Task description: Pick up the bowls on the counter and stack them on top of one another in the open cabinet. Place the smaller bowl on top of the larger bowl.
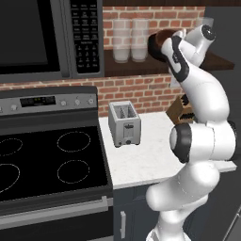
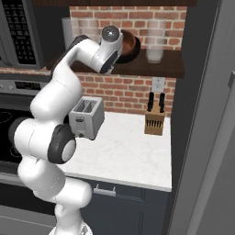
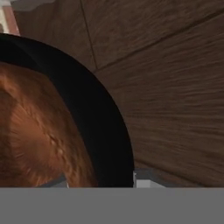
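Note:
The smaller bowl [image 3: 39, 131], glossy reddish-brown, sits within the rim of the larger bowl [image 3: 87, 109], which is black, on the wooden shelf of the open cabinet [image 3: 175, 87]. My gripper [image 3: 99, 181] straddles the bowls' near wall, one fingertip over the brown inside and the other outside the black rim, its jaws open. From the base, both bowls appear at the shelf's middle: the brown one [image 2: 130, 43] above the black one [image 1: 154, 47], with my hand right against them.
Tall clear glass jars [image 1: 131, 40] stand left of the bowls and another jar [image 2: 156, 41] to their right. On the white counter [image 2: 128, 156] are a toaster [image 1: 124, 123] and a knife block [image 2: 154, 120]. A microwave [image 1: 47, 37] hangs over the stovetop [image 1: 47, 160].

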Available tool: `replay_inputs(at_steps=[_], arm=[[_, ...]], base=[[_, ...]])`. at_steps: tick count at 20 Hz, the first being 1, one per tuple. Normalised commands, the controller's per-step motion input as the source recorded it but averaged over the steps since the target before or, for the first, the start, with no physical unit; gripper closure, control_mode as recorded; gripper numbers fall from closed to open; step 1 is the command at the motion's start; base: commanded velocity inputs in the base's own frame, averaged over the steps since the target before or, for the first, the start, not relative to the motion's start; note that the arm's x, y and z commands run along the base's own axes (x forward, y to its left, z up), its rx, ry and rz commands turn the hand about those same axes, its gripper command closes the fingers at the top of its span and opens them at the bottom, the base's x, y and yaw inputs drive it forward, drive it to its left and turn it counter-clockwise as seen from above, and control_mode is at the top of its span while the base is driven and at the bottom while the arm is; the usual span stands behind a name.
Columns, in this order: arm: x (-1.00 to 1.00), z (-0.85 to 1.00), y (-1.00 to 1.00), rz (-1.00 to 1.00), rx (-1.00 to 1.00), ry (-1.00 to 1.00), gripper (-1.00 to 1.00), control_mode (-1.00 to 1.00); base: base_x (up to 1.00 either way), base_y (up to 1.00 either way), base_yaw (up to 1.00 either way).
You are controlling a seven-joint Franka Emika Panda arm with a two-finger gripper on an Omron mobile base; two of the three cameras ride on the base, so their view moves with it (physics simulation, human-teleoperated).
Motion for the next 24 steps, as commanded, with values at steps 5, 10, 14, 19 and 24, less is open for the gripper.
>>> replay_inputs(at_steps=[5,10,14,19,24], arm=[[0.47,-0.23,0.00,0.00,0.00,0.09,1.00,-1.00],[0.40,-0.22,0.00,0.00,0.00,0.01,-1.00,-1.00],[0.41,-0.19,0.00,0.00,0.01,0.00,-1.00,-1.00],[0.07,-0.18,0.00,0.01,0.01,-0.17,-1.00,-1.00],[-0.01,-0.03,0.01,0.00,0.00,-0.39,-1.00,-1.00]], base=[[0.00,0.00,0.00],[0.00,0.00,0.00],[0.00,0.00,0.00],[0.00,0.00,0.00],[0.00,0.00,0.00]])
